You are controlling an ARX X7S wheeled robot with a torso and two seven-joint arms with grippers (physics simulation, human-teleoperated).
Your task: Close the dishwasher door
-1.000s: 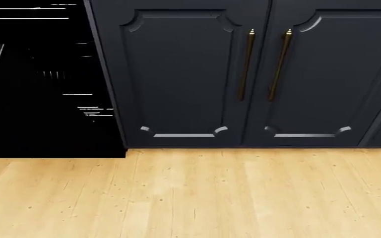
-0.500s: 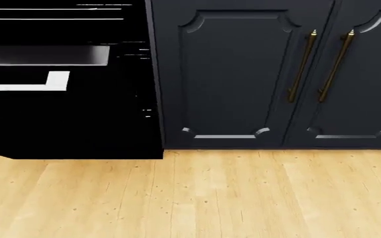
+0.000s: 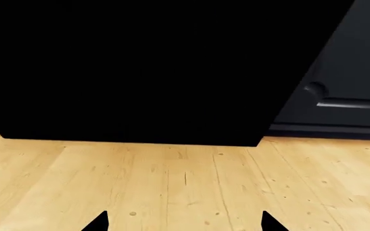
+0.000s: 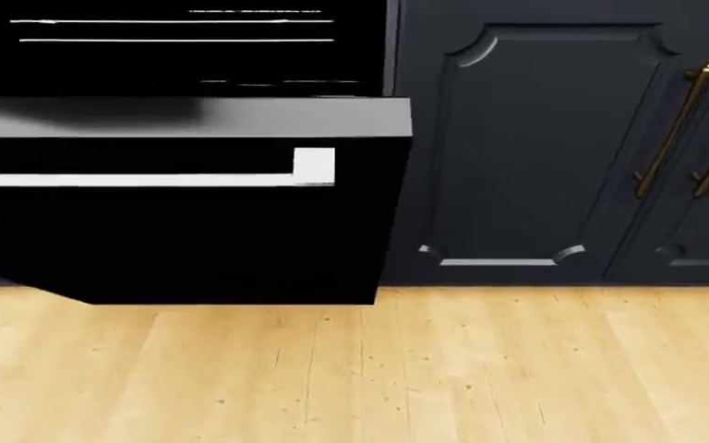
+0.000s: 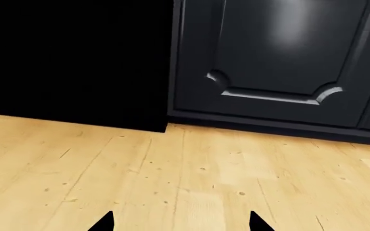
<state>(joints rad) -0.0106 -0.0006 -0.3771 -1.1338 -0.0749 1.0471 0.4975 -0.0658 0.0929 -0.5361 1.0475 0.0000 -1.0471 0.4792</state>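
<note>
The dishwasher door is a glossy black panel at the left of the head view. It hangs partly open and tilts out from the top. Its grey inner face shows above a silver bar handle, with the dark dishwasher interior behind. The door also fills most of the left wrist view and the upper left of the right wrist view. My left gripper and right gripper are both open and empty, low over the floor, short of the door. Neither shows in the head view.
Dark blue-grey raised-panel cabinet doors with brass bar handles stand right of the dishwasher. They also show in the left wrist view and the right wrist view. Light wooden floor runs in front.
The head view has swung left: the dishwasher and cabinets slid to the right in the picture. More of the door's grey face and silver handle has come into view.
</note>
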